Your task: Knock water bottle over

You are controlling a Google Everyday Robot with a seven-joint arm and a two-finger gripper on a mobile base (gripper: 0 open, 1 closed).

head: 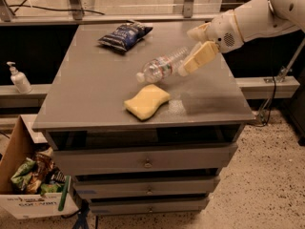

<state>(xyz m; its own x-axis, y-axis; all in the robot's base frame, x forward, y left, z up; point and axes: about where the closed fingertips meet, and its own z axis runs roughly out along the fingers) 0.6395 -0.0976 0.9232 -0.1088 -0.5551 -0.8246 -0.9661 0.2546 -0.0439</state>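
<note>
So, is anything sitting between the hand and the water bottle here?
Nothing visible. The hand is at one end of the tipped water bottle. The yellow sponge lies just in front of the bottle and the chip bag behind it, neither between them.

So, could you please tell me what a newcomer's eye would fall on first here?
The water bottle lies tipped over near the middle of the grey table, just behind the yellow sponge. Beside its base hangs the robot's cream tool, reaching in from the picture's right, fingers apart. A blue snack bag lies at the back.
</note>
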